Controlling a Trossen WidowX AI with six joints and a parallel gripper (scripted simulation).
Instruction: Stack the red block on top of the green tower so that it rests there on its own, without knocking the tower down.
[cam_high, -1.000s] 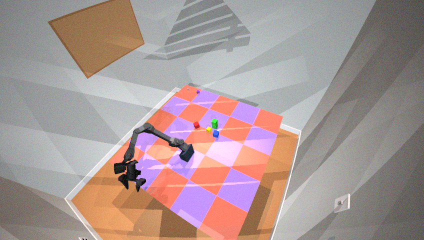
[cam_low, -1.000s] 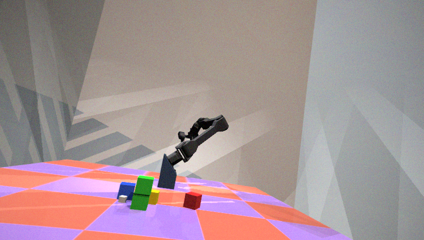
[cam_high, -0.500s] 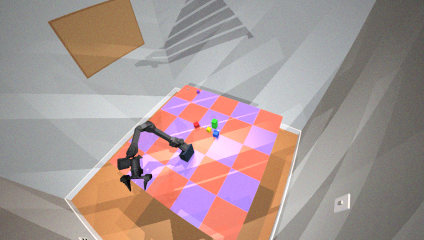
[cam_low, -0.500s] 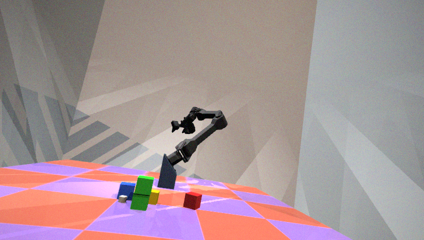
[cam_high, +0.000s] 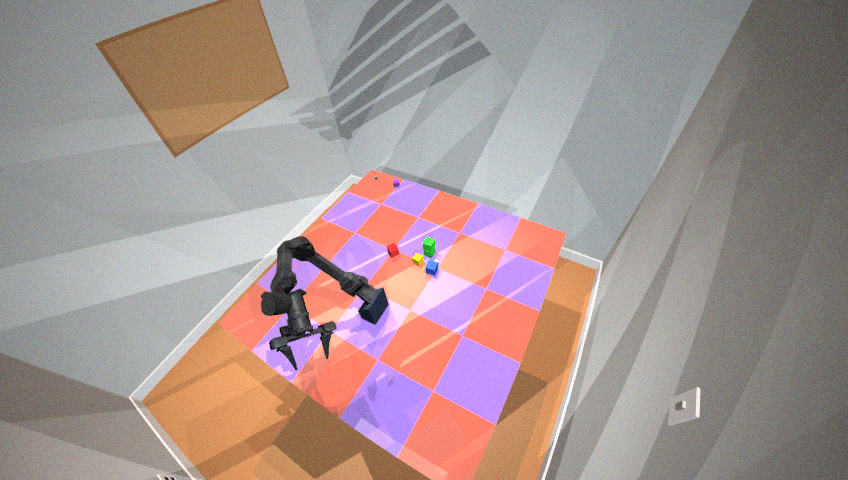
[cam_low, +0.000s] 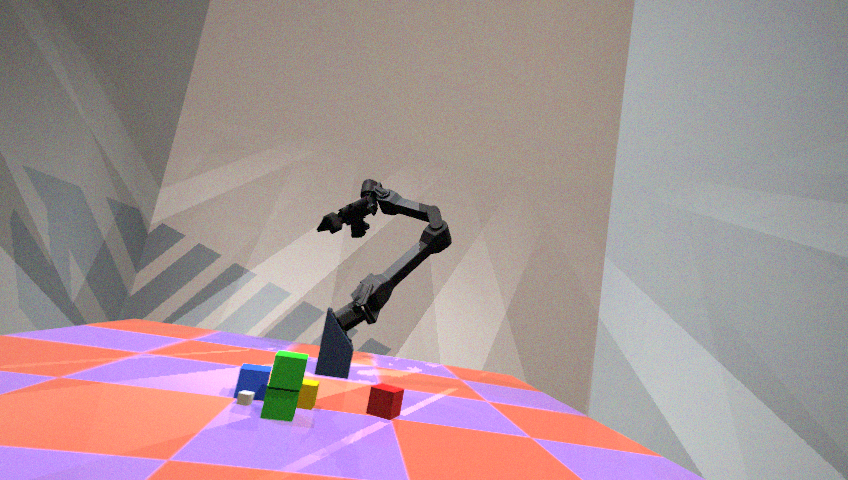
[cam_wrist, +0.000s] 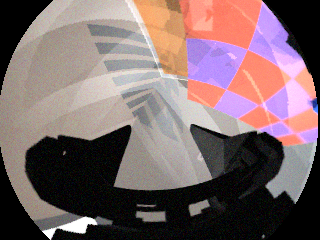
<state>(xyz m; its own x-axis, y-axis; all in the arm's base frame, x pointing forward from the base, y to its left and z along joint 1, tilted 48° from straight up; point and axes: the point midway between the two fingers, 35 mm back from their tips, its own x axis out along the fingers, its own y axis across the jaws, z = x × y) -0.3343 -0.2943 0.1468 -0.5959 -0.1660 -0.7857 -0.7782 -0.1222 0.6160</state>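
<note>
Seen from the exterior camera, the nearest things are the blocks on the checkered counter (cam_low: 119, 416). The green tower (cam_low: 284, 385), two green blocks high with the upper one set slightly askew, stands at the front of the cluster. A small white block (cam_low: 245, 397) lies just left of its base, a blue block (cam_low: 253, 380) sits behind that, and a yellow block (cam_low: 308, 393) pokes out just beside the tower's right flank. The red block (cam_low: 385, 400) rests on the counter by itself, off to the right of the tower and apart from it. Behind the blocks rises the arm's dark base (cam_low: 334, 347), and the arm folds upward and back toward the left, carrying the pincer (cam_low: 340, 221) high in the air, well away from every block.

The top view shows what that angle hides: the pincer (cam_high: 309, 347) hangs on the opposite side of the base from the blocks, its two fingers spread wide with nothing between them. It also shows the red block (cam_high: 392, 249) well apart from the green tower (cam_high: 429, 245), and a tiny purple block (cam_high: 395, 183) at the far edge of the counter.

The wrist view alone looks between the dark fingers; only grey wall shows there, no block.
</note>
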